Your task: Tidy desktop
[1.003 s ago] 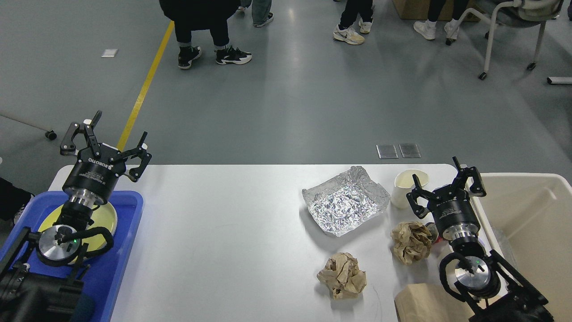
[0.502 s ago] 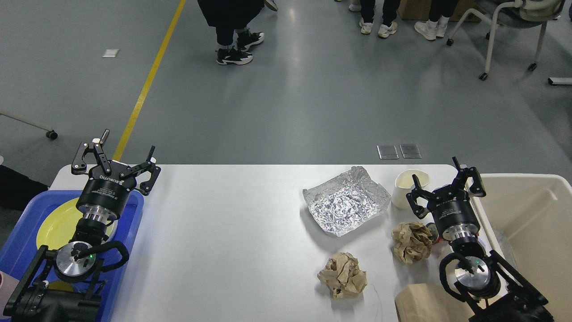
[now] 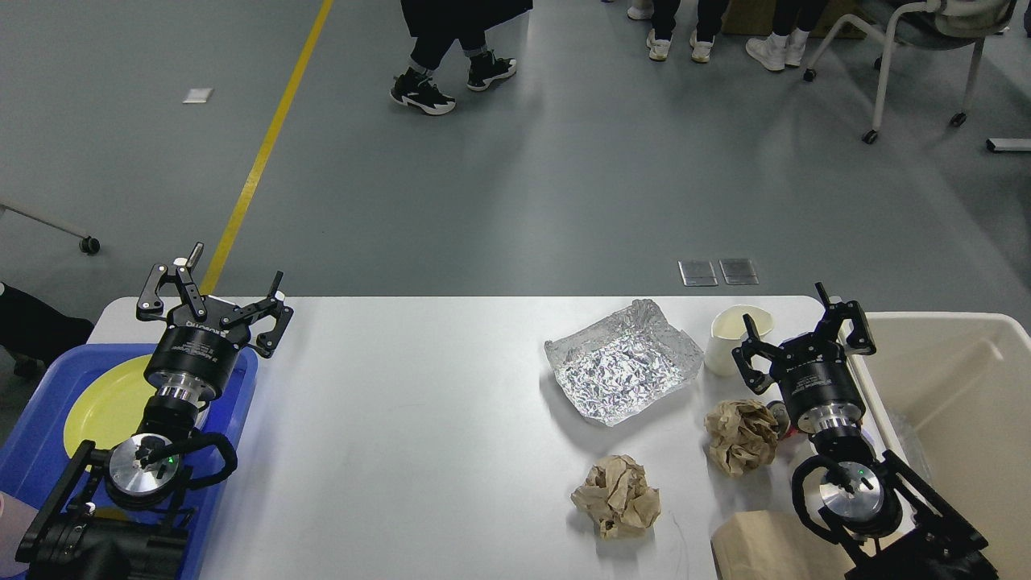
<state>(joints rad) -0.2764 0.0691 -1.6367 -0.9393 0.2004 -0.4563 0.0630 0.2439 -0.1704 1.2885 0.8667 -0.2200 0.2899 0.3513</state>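
On the table (image 3: 419, 419): two crumpled brown paper balls (image 3: 617, 494) (image 3: 741, 436), one foil sheet (image 3: 622, 372), one white cup (image 3: 731, 336), one brown paper bag (image 3: 765, 548), one yellow plate (image 3: 109, 403), one blue tray (image 3: 40, 459), one beige bin (image 3: 958, 419)

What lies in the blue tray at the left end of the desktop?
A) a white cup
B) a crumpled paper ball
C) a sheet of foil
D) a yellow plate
D: a yellow plate lies in the blue tray, while the paper balls, foil and cup sit on the desktop toward its right end.

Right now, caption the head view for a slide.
Open grippers, left and right, flank the desktop holding foil and crumpled paper.
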